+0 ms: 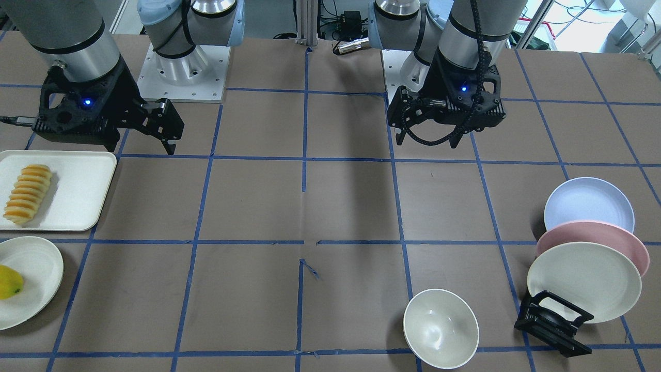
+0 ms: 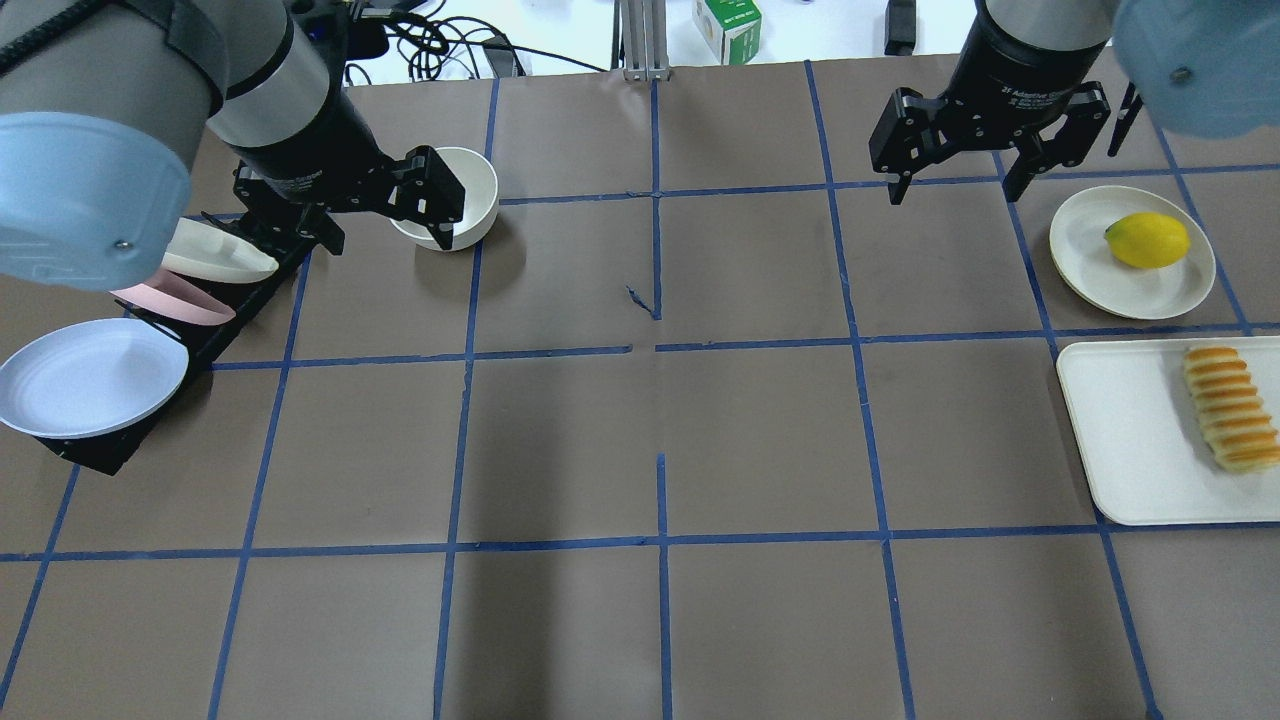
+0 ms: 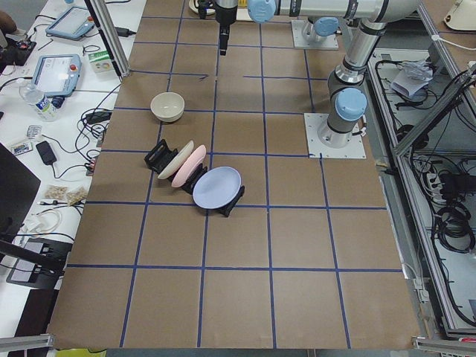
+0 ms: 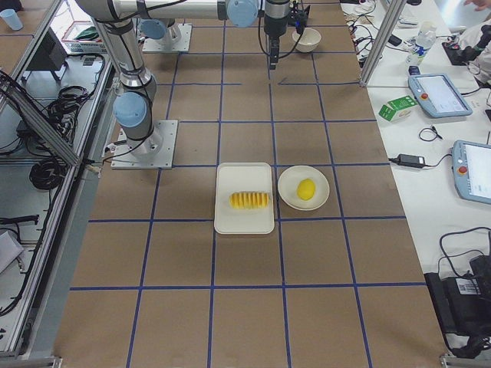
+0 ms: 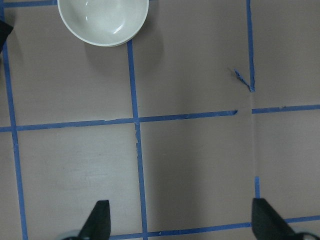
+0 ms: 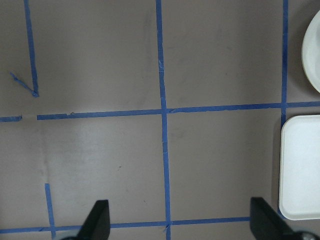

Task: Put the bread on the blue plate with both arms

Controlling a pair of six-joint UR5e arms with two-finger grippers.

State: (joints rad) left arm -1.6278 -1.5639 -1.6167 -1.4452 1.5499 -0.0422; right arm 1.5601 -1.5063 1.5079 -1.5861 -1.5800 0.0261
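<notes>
**Right claw** [image 2: 955, 190]: released, fingers spread wide with nothing between them, hanging above bare desk [image 2: 660, 450]. Outboard of it lies a white tray [image 2: 1120, 430]. The bread [image 2: 1228, 408] rests near the middle of the tray, well apart from the claw and untouched. The loaf's long axis runs away from the robot's base, so the line on which the fingers shut already crosses its short axis. The coming move is judged to be a sideways reach and a descent, with little wrist turn. Just past the tray, farther from the base, a small cream plate [image 2: 1090, 260] carries a lemon [image 2: 1147, 240]; it borders the approach.

**Left claw** [image 1: 426, 138]: likewise released and empty, over bare desk. A cream bowl [image 5: 103, 20] stands apart from it, farther from the base. Outboard of this claw a black rack [image 1: 552, 323] holds three plates. The blue plate [image 2: 90, 378] seems to lean in the end slot nearest the base, with a pink plate [image 1: 619, 243] and a cream rack plate [image 1: 583, 281] in the slots beyond it.

**Relation:** the right arm is nearer the bread and the left arm nearer the blue plate; the two things lie at opposite ends of the desk.

**Surface:** flat, matte brown covering ruled with blue tape. The wide stretch between the claws offers room to set the plate down.
</notes>
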